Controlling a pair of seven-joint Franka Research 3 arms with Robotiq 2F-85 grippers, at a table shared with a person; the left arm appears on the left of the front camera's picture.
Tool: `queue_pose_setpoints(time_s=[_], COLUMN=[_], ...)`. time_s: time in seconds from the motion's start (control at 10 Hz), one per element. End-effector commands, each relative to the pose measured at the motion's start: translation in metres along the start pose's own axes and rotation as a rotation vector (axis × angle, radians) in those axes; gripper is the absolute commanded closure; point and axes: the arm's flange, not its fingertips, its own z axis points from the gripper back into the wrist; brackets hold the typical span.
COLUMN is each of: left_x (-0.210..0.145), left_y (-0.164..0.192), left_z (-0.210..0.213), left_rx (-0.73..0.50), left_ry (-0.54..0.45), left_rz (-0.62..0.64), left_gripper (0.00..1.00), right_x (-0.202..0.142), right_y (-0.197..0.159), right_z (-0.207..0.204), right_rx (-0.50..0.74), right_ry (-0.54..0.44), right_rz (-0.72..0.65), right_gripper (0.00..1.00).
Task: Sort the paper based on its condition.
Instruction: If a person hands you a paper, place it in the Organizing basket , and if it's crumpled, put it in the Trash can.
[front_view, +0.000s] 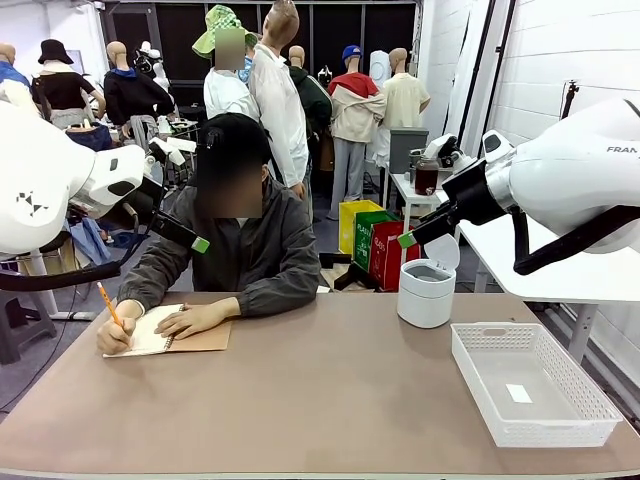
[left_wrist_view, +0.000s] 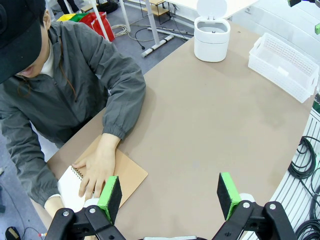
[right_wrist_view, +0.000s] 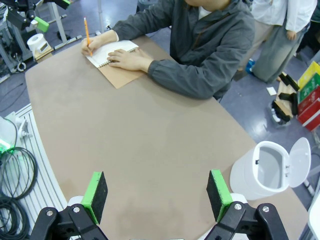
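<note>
The paper is in view. A person at the far left of the table writes with an orange pencil (front_view: 108, 302) in a spiral notebook (front_view: 150, 335) with a brown cover (left_wrist_view: 131, 176), the other hand (front_view: 195, 320) flat on the page. My left gripper (left_wrist_view: 170, 196) hangs open above the table near the notebook, nothing between its green pads. High over the table's right side, my right gripper (right_wrist_view: 157, 195) is open and empty too. From the front, both grippers (front_view: 197, 241) (front_view: 408, 238) are held up off the table.
A white lidded bin (front_view: 426, 292), lid up, stands at the back right. A white mesh basket (front_view: 480, 375) sits at the front right with a small white sticker (front_view: 519, 393) inside. Bare brown tabletop (front_view: 320, 400) stretches across the middle.
</note>
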Motion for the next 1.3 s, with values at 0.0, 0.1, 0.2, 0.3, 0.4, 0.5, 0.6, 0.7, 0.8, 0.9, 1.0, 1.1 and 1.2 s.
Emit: queue_pose_setpoints(time_s=[0.0,0.1,0.2,0.3,0.4,0.5,0.6,0.7,0.8,0.9,1.0,1.1,1.2], left_x=[0.0003,0.0003,0.0003,0.0003,0.0003,0.0003,0.0003,0.0003,0.0003,0.0003,0.0003,0.0003,0.0003], left_y=[0.0008,0.0008,0.0008,0.0008,0.0008,0.0008,0.0008,0.0008,0.0008,0.0008,0.0008,0.0008,0.0008], left_z=[0.0012,0.0012,0.0012,0.0012,0.0012,0.0012,0.0012,0.0012,0.0012,0.0012,0.0012,0.0012,0.0012], left_rx=[-0.006,-0.006,-0.006,-0.006,-0.006,-0.006,-0.006,-0.006,-0.006,-0.006,-0.006,-0.006,-0.006], left_ry=[0.005,0.005,0.005,0.005,0.005,0.005,0.005,0.005,0.005,0.005,0.005,0.005,0.005], left_rz=[0.003,0.003,0.003,0.003,0.003,0.003,0.003,0.003,0.003,0.003,0.003,0.003,0.003], left_gripper=[0.00,0.00,0.00,0.00,0.00,0.00,0.00,0.00,0.00,0.00,0.00,0.00,0.00], right_x=[-0.0008,-0.0008,-0.0008,-0.0008,-0.0008,-0.0008,-0.0008,-0.0008,-0.0008,-0.0008,-0.0008,-0.0008,-0.0008], right_y=[-0.0001,-0.0001,-0.0001,-0.0001,-0.0001,-0.0001,-0.0001,-0.0001,-0.0001,-0.0001,-0.0001,-0.0001,-0.0001], right_z=[0.0004,0.0004,0.0004,0.0004,0.0004,0.0004,0.0004,0.0004,0.0004,0.0004,0.0004,0.0004,0.0004], right_rx=[0.009,0.009,0.009,0.009,0.009,0.009,0.009,0.009,0.009,0.009,0.009,0.009,0.009], right_ry=[0.001,0.001,0.001,0.001,0.001,0.001,0.001,0.001,0.001,0.001,0.001,0.001,0.001], right_rz=[-0.003,-0.003,-0.003,-0.003,-0.003,-0.003,-0.003,-0.003,-0.003,-0.003,-0.003,-0.003,-0.003], right_gripper=[0.00,0.00,0.00,0.00,0.00,0.00,0.00,0.00,0.00,0.00,0.00,0.00,0.00])
